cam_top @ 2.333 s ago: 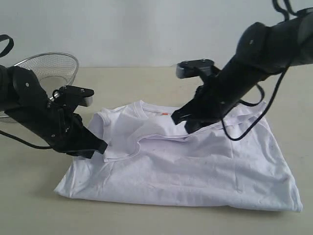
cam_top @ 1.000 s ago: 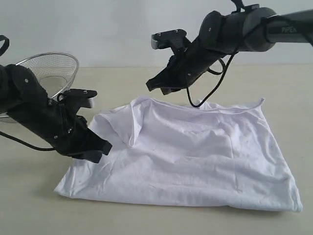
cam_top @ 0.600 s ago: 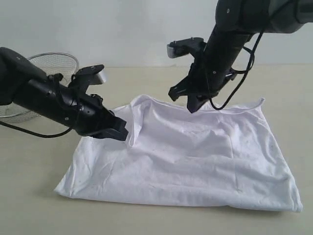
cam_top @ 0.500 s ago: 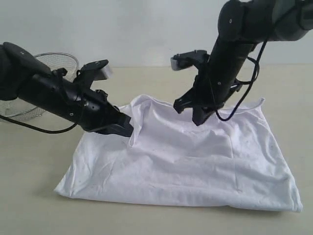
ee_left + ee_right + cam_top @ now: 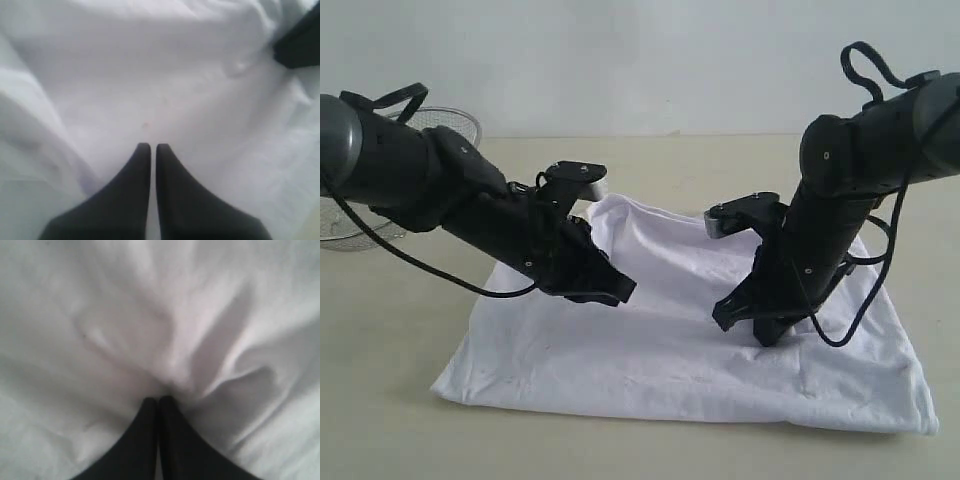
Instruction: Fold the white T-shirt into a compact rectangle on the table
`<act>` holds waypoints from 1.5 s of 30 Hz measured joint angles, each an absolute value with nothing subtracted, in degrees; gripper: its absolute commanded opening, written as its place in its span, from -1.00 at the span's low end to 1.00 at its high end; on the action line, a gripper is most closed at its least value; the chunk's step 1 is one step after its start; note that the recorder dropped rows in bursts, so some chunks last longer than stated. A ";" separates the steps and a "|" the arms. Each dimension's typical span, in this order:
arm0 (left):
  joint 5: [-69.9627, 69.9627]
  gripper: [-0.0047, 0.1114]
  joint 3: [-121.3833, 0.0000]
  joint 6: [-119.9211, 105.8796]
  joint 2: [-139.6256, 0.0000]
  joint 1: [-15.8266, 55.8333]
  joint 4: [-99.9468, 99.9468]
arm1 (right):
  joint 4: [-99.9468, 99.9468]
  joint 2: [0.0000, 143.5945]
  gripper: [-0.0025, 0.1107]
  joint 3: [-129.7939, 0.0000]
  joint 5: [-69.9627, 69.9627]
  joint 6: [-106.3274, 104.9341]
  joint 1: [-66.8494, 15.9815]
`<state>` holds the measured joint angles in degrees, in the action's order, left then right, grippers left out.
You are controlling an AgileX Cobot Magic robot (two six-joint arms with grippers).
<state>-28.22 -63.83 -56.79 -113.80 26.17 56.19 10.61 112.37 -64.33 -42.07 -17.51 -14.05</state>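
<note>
We judge the step in hand to be pressing the turned-over layer flat. The white T-shirt (image 5: 670, 355) lies in the middle of the table (image 5: 380, 410) as one broad slab, its lettering out of sight and its long edge toward six o'clock.

The left gripper (image 5: 620, 290) is clenched with nothing between its jaws, and its tip hangs just over the cloth at about ten o'clock of the shirt's centre. The right gripper (image 5: 745, 325) is clenched too. Its tip pushes into the cloth at about three o'clock of centre, and in its wrist view creases gather at the tip (image 5: 159, 399). We cannot tell whether any fabric is caught there.

To do this well, we would keep both tips shut and low and press only lightly. We would stroke outward from the middle at the same pace, left toward nine and right toward three, so the top layer flattens without dragging the one beneath. The puckers at the right tip suggest easing off first.

A wire basket (image 5: 460, 122) sits well apart at ten o'clock, behind the left arm and out of the way. The right arm's cable (image 5: 868, 300) loops down close to the shirt near four o'clock and could snag a fold.
</note>
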 measured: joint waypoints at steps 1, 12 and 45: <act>-26.22 -0.84 -63.92 -55.37 -114.03 26.17 54.06 | 10.61 112.28 -0.96 -64.09 -41.69 -17.44 -14.05; -19.17 -0.84 -70.73 -33.22 -119.74 25.82 22.87 | 10.72 112.07 -0.96 -63.73 -40.95 -17.12 -14.05; -54.87 -0.84 -88.22 -37.25 -126.55 20.22 34.27 | 10.72 111.95 -0.96 -63.48 -40.07 -16.45 -14.05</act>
<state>-54.87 -88.22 -37.25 -126.55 20.22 34.27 10.72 111.95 -63.48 -40.07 -16.45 -14.05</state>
